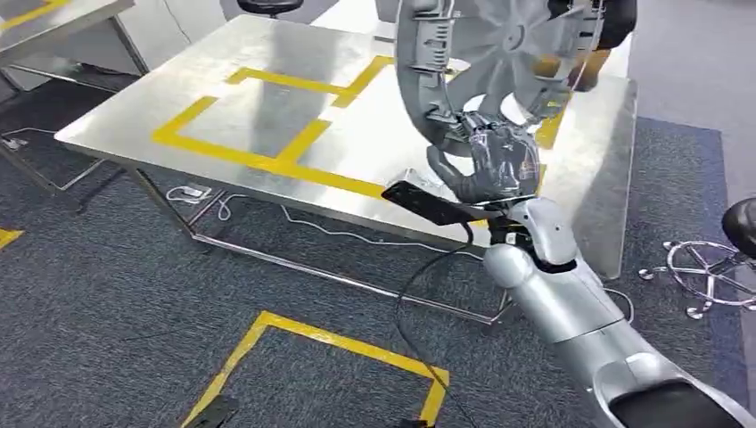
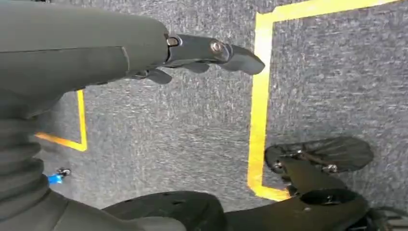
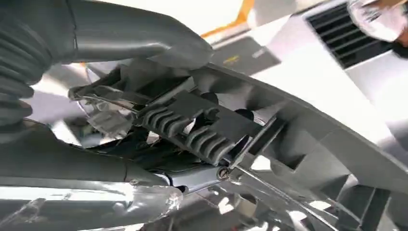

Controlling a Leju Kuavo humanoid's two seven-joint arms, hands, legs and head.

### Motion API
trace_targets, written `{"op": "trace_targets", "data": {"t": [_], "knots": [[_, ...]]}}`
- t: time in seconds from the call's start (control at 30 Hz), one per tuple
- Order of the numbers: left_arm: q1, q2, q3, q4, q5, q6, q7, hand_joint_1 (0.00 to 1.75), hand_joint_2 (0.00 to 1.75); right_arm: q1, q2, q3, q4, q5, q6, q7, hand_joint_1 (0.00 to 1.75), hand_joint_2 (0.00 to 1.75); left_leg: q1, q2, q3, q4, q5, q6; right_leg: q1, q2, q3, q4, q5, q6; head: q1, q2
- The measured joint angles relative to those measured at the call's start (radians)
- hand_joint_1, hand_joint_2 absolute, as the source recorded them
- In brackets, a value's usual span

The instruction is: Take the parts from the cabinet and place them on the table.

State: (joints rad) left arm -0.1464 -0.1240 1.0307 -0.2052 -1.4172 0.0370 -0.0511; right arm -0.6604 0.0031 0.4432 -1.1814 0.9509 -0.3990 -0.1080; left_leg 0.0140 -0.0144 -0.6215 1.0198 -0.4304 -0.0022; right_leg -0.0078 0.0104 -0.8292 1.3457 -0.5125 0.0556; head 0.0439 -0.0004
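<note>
Right hand point(image 1: 495, 160) grips the grey wheel-shaped part point(image 1: 495, 53) upright over the counter point(image 1: 267, 98) — at two o'clock; left hand point(image 2: 211, 50) holds nothing, fingers apart.

Bare steel table point(image 1: 267, 116) left of held part point(image 1: 481, 53), person's hand point(image 1: 571, 67) behind

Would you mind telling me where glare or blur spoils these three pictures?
Head view: the steel table mirrors the ceiling light in pale streaks, and the grey wheel-cover part held by the right hand is smeared near the top edge. Left wrist view: evenly lit carpet, the left hand soft because it is close. Right wrist view: the background is blown out white, the part slightly blurred.
</note>
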Motion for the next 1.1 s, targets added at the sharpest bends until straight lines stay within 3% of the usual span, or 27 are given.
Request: {"op": "trace_targets", "data": {"t": [0.03, 0.07, 0.13, 0.17, 0.23, 0.27, 0.3, 0.33, 0.47, 0.63, 0.83, 1.1], "knots": [[0.0, 0.0, 0.0, 0.0, -0.001, 0.0, 0.0, 0.0, 1.75, -0.002, 0.0, 0.002, 0.003, 0.014, -0.002, 0.008, 1.75, 1.75, 0.0, 0.004, 0.0, 0.0, 0.0, 0.0, 0.0, 0.0, 0.02, -0.029, 0.023, 0.0, 0.0, 0.0], [-0.002, 0.0, 0.0, 0.0, -0.006, -0.001, 0.0, 0.0, 1.75, -0.004, 0.0, 0.003, 0.005, 0.023, -0.002, 0.013, 1.75, 1.75, 0.0, 0.007, 0.001, 0.0, 0.0, -0.001, -0.001, -0.001, 0.057, -0.096, 0.056, -0.001, 0.0, 0.0], [-0.004, -0.002, 0.0, 0.0, -0.012, -0.004, 0.003, 0.0, 1.75, -0.017, 0.0, 0.007, 0.019, 0.042, -0.002, 0.03, 1.75, 1.75, -0.001, 0.011, 0.004, 0.001, -0.003, -0.007, -0.001, -0.013, 0.154, -0.268, 0.113, -0.004, 0.0, 0.0], [-0.006, -0.002, -0.001, 0.0, -0.019, -0.006, 0.006, 0.0, 1.75, -0.032, 0.0, 0.01, 0.033, 0.053, -0.001, 0.038, 1.75, 1.75, -0.008, 0.013, -0.002, 0.003, -0.004, -0.014, 0.004, -0.014, 0.173, -0.291, 0.096, -0.007, 0.0, 0.0], [-0.01, -0.002, -0.002, 0.0, -0.036, -0.017, 0.016, 0.0, 1.75, -0.075, 0.0, 0.015, 0.085, 0.084, 0.002, 0.052, 1.75, 1.75, -0.007, 0.014, -0.002, -0.002, 0.003, -0.025, 0.005, -0.01, 0.165, -0.292, 0.104, -0.018, -0.003, 0.0], [-0.013, -0.002, -0.004, 0.0, -0.042, -0.02, 0.02, 0.0, 1.75, -0.109, 0.0, 0.016, 0.129, 0.102, 0.002, 0.061, 1.75, 1.75, -0.008, 0.015, -0.003, -0.002, 0.003, -0.019, 0.002, -0.008, 0.163, -0.296, 0.111, -0.014, -0.002, 0.0], [-0.017, -0.002, -0.008, 0.0, -0.05, -0.022, 0.025, 0.0, 1.75, -0.143, 0.002, 0.017, 0.177, 0.116, 0.005, 0.066, 1.75, 1.75, -0.009, 0.015, -0.004, -0.004, 0.009, -0.007, 0.001, -0.006, 0.161, -0.296, 0.112, -0.015, -0.005, 0.0], [-0.024, -0.002, -0.012, 0.0, -0.055, -0.024, 0.028, 0.0, 1.75, -0.18, 0.002, 0.017, 0.218, 0.128, 0.01, 0.074, 1.75, 1.75, -0.009, 0.015, -0.004, -0.007, 0.012, -0.006, 0.001, -0.006, 0.16, -0.296, 0.113, -0.017, -0.004, 0.0], [-0.056, -0.005, -0.035, 0.0, -0.085, -0.041, 0.045, 0.0, 1.75, -0.338, 0.02, 0.018, 0.454, 0.206, 0.057, 0.101, 1.75, 1.75, -0.008, 0.015, -0.003, -0.018, 0.02, -0.019, 0.004, -0.003, 0.155, -0.296, 0.117, -0.025, -0.006, 0.0], [-0.07, -0.013, -0.056, 0.0, -0.102, -0.054, 0.052, 0.0, 1.75, -0.429, 0.054, 0.048, 0.64, 0.284, 0.116, 0.119, 1.75, 1.75, -0.006, 0.016, -0.004, -0.022, 0.026, -0.033, 0.006, -0.003, 0.153, -0.296, 0.122, -0.032, -0.006, 0.0], [-0.078, -0.016, -0.074, 0.0, -0.109, -0.056, 0.052, 0.0, 1.75, -0.447, 0.114, 0.09, 0.725, 0.324, 0.132, 0.123, 1.75, 1.75, -0.007, 0.016, -0.007, -0.021, 0.029, -0.037, 0.005, -0.004, 0.15, -0.296, 0.126, -0.033, -0.006, 0.0], [-0.079, -0.017, -0.076, 0.0, -0.113, -0.056, 0.052, 0.0, 1.75, -0.454, 0.149, 0.111, 0.761, 0.333, 0.133, 0.093, 1.75, 1.75, -0.007, 0.016, -0.01, -0.021, 0.03, -0.035, 0.005, -0.004, 0.15, -0.301, 0.129, -0.03, -0.006, 0.0]]}}
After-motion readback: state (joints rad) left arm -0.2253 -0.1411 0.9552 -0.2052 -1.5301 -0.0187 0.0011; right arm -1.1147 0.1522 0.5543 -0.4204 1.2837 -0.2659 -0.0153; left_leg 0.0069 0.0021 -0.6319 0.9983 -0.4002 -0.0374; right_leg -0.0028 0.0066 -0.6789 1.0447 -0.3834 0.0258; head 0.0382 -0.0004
